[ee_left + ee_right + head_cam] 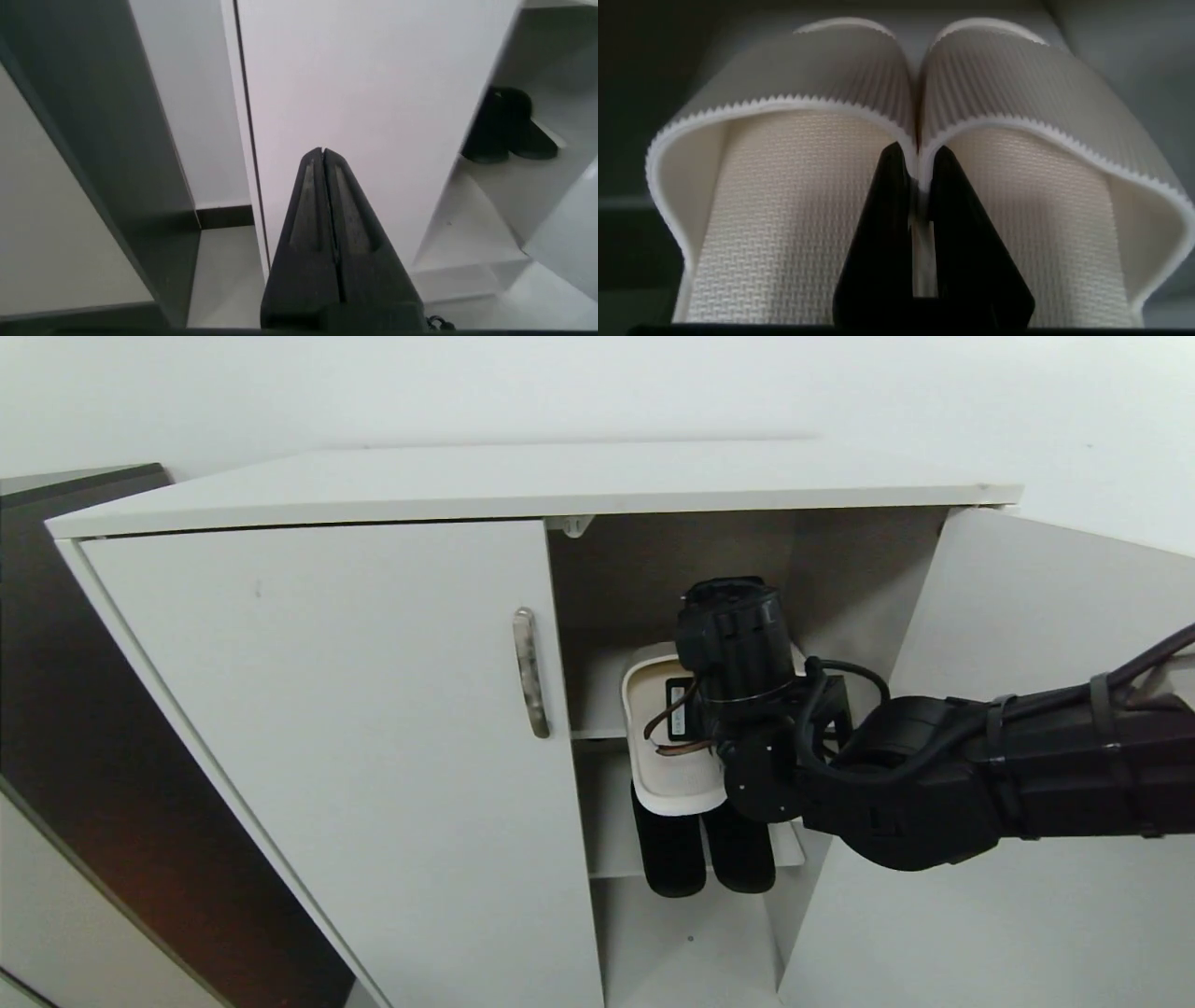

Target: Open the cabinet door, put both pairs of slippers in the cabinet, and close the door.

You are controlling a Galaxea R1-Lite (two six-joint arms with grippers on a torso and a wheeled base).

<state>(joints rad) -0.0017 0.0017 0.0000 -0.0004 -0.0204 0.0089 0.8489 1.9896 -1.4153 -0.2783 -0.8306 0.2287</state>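
Now the right gripper (pixel 917 163) pinches the white slippers (pixel 785 196) inside the cabinet (pixel 327 709), above the black slippers (pixel 705 849); the left gripper (pixel 322 154), closed and empty, faces the cabinet

The white cabinet (pixel 523 485) has its right door (pixel 1018 644) open and its left door (pixel 327 756) shut. 1 black pair of slippers (pixel 705 849) lies on its lower shelf. 1 cream ribbed pair (pixel 665 747), pressed together and tilted, is at its upper shelf, clamped in the right gripper (pixel 920 161).
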